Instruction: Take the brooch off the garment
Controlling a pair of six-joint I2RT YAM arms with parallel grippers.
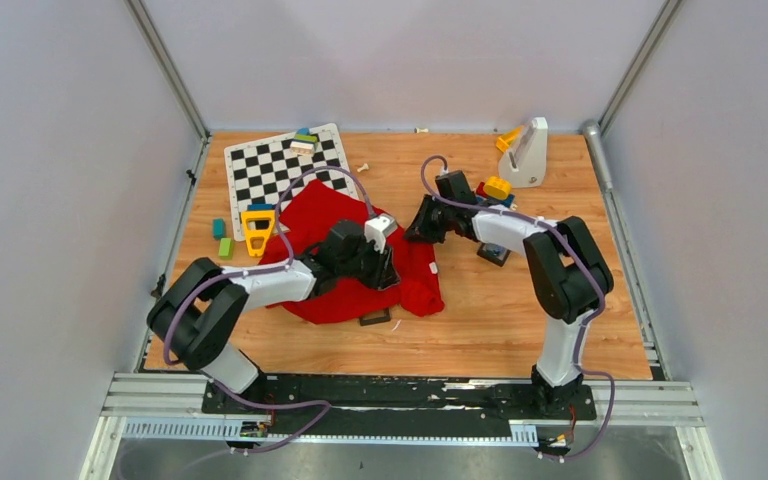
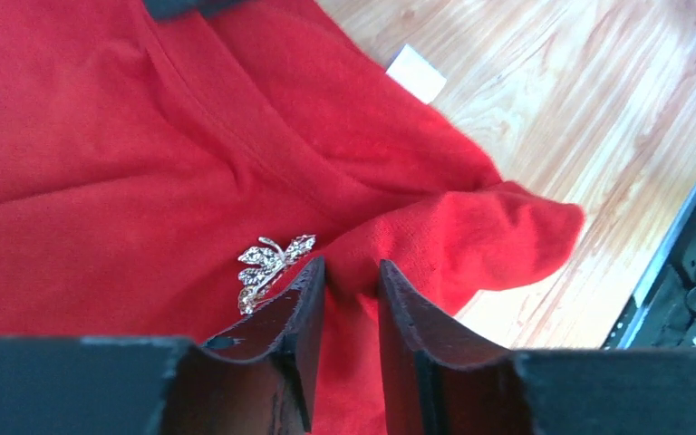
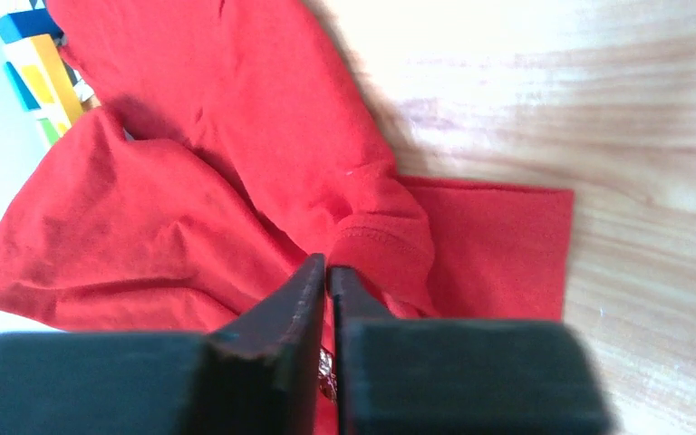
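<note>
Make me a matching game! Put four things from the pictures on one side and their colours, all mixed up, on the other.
Things:
1. garment
2. brooch
3. chessboard
4. table

Colours:
A. black and white squares
B. light brown wood
C. bright red
D. sparkly silver

Pairs: 1-C, 2-D, 3-A, 4-B.
</note>
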